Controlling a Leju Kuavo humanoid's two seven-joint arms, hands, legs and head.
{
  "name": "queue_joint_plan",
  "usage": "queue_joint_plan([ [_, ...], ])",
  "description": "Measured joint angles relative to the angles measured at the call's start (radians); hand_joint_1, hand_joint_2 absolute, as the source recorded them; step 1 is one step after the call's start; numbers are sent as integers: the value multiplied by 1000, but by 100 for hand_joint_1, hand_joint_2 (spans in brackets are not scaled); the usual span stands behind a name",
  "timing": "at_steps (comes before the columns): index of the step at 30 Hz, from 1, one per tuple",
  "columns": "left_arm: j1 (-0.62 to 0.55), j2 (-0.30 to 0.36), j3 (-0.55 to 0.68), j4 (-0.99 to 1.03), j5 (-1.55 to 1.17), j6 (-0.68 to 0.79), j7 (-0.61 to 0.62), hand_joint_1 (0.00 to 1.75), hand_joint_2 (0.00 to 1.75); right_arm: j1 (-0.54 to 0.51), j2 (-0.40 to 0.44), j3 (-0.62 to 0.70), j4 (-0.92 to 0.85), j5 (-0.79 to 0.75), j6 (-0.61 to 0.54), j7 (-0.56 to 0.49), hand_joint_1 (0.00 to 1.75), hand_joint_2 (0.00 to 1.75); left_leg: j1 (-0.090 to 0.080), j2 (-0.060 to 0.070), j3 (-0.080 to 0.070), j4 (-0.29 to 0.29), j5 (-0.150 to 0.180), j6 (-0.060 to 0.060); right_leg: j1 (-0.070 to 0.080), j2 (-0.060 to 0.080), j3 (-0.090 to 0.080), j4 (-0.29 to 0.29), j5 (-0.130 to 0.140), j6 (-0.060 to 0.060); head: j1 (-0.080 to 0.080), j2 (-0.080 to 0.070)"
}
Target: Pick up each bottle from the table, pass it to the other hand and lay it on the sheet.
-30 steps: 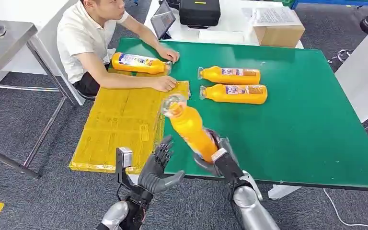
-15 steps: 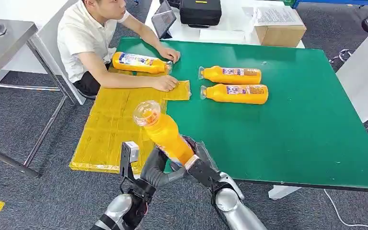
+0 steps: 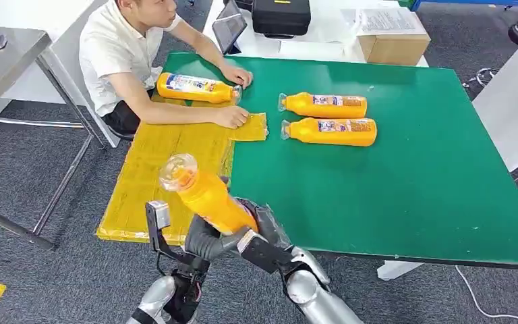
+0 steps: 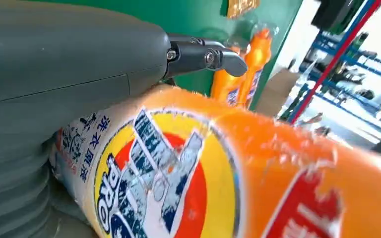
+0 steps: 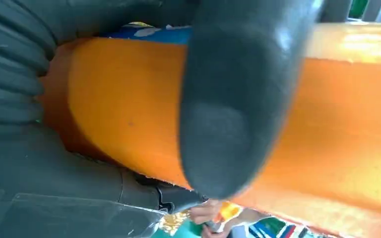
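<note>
An orange bottle (image 3: 208, 198) with a clear cap is held tilted above the near edge of the yellow sheet (image 3: 162, 169), cap pointing up and away from me. My right hand (image 3: 262, 237) grips its lower body, thumb (image 5: 233, 109) across the orange bottle (image 5: 352, 99). My left hand (image 3: 201, 241) cups the bottle's body from below; in the left wrist view the labelled bottle (image 4: 178, 178) lies against the left hand (image 4: 54, 74) with a finger (image 4: 203, 54) reaching over it. Two more orange bottles (image 3: 324, 105) (image 3: 330, 131) lie on the green table (image 3: 411, 189). Another bottle (image 3: 195, 88) lies on the sheet's far end.
A person (image 3: 125, 54) sits at the table's far left corner, one hand (image 3: 233, 118) pressing on the sheet, the other hand (image 3: 237, 74) by the far bottle. A tablet (image 3: 229, 30), black case (image 3: 281, 17) and cardboard box (image 3: 391, 44) stand behind. A grey metal table (image 3: 7, 50) is at left.
My right hand has carried the bottle leftward from above the table to above the sheet's near edge. My left hand, free a second ago, now has the bottle's body in it.
</note>
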Motion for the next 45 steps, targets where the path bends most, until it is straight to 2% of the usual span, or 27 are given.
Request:
queue_joint_plan([
  [2,13,0,13,-19,22,-6,14,0,175,-5,6,14,14,19,-34,0,173,175,0,0,0,0,0,0,0,0,0,0,0,0,0,0],
  [3,16,0,17,-24,27,-10,19,5,175,-8,9,18,23,27,-47,0,173,175,0,0,0,0,0,0,0,0,0,0,0,0,0,0],
  [4,17,0,22,-24,30,-15,25,175,175,-11,12,21,31,33,-58,0,173,175,0,0,0,0,0,0,0,0,0,0,0,0,0,0],
  [5,18,0,26,-24,32,-20,28,175,175,-14,14,23,40,40,-69,0,168,175,0,0,0,0,0,0,0,0,0,0,0,0,0,0],
  [7,17,0,32,-24,25,-30,28,175,175,-18,19,29,60,56,-89,0,134,175,0,0,-1,0,0,0,0,0,0,0,0,0,0,0],
  [8,17,0,35,-24,17,-31,23,175,175,-24,22,31,69,63,-95,0,0,175,0,0,0,0,0,0,0,0,0,0,0,0,0,0],
  [18,12,-2,67,-24,17,-29,-19,175,175,-11,33,47,92,83,-140,-12,0,175,0,1,-1,0,0,0,0,0,-1,0,0,0,0,0],
  [29,8,-17,185,-99,4,48,-78,175,175,34,80,46,138,22,-139,-38,0,175,0,1,-2,0,0,0,0,0,-2,0,0,0,1,0],
  [33,-35,-17,187,-94,-277,265,-202,175,175,56,86,56,161,17,-155,-47,0,175,0,-2,-3,0,0,0,0,-1,-1,0,0,0,1,0],
  [35,-76,-13,192,-84,-349,299,-228,175,175,82,86,64,171,17,-159,-50,0,175,0,-7,-3,0,1,0,0,-4,0,0,0,0,1,0],
  [38,-95,-13,193,-71,-363,312,-233,175,175,96,88,71,180,17,-161,-53,0,175,0,-5,-3,0,0,0,0,-3,-1,1,0,0,0,0],
  [40,-110,-9,190,-58,-447,380,-235,175,175,98,88,70,185,17,-175,-56,0,175,0,-5,-3,0,1,0,0,-3,-1,0,0,0,1,0],
  [42,-135,3,176,-16,-678,527,-222,175,175,101,89,70,186,17,-203,-69,0,175,0,-6,-3,0,1,0,0,-3,-1,0,0,0,1,0],
  [45,-185,29,162,98,-1003,597,-134,175,175,112,89,57,176,6,-267,-111,0,175,0,-6,-3,0,1,-1,0,-3,0,0,0,0,1,0],
])
